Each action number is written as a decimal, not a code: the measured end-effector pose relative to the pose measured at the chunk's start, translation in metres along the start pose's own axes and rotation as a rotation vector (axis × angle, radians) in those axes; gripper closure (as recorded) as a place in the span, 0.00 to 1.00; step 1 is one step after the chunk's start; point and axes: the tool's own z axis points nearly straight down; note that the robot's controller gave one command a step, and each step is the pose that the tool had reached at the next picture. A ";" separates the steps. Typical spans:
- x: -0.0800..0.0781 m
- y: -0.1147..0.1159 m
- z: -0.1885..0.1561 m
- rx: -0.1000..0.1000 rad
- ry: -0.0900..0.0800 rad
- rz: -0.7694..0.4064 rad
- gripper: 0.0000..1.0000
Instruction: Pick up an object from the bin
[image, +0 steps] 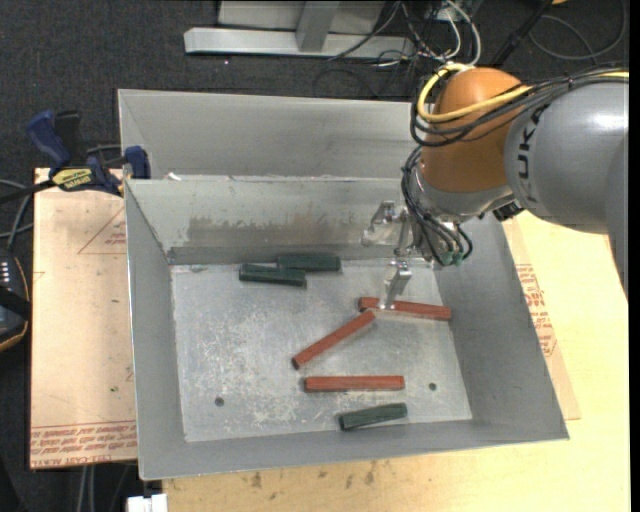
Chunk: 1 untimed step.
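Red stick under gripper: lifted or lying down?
Lying flat: red stick rests on the bin floor, gripper just above its left end.

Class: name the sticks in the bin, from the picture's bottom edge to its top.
Lone dark green stick, level red stick, slanted red stick, rightmost red stick, pair of dark green sticks.

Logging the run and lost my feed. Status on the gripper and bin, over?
Gripper low over the left end of the right red stick. Diagonal red stick seems to touch that end. Third red stick lies apart.
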 end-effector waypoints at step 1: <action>0.009 -0.036 0.000 0.000 0.007 0.016 0.00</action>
